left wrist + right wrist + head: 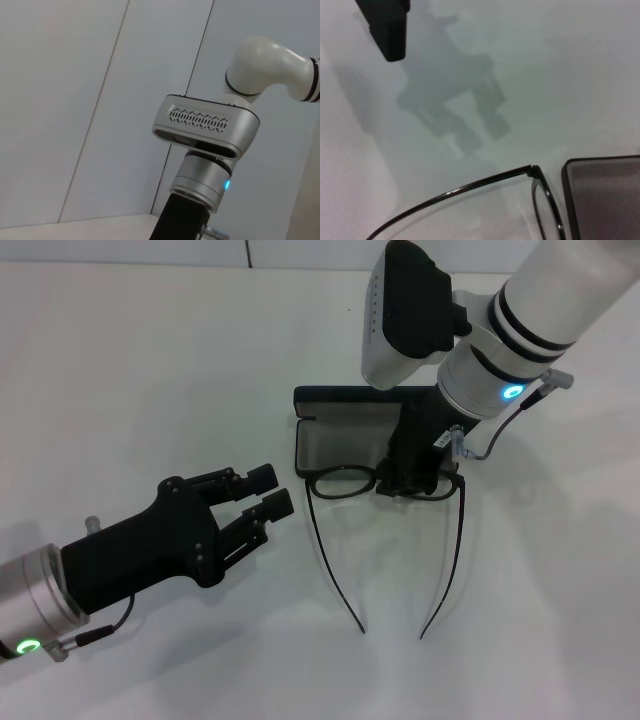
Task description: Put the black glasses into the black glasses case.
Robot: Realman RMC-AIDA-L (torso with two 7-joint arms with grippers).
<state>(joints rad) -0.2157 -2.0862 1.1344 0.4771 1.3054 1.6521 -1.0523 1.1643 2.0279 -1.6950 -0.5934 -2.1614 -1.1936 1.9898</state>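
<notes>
The black glasses (pixel 340 483) lie with the front next to the near edge of the open black glasses case (pixel 335 432). Their temple arms spread toward me. My right gripper (pixel 410 480) comes down from above and is closing on the glasses' front, at the bridge and right lens. It hides that lens and part of the case's grey lining. The right wrist view shows one temple and lens rim of the glasses (pixel 470 184) and a corner of the case (pixel 605 200). My left gripper (pixel 270 491) is open and empty, to the left of the glasses.
The white table (pixel 150 360) carries nothing else around the case. The left wrist view shows only the right arm's silver wrist housing (pixel 205 125) against a wall. The left gripper's shadow falls on the table in the right wrist view.
</notes>
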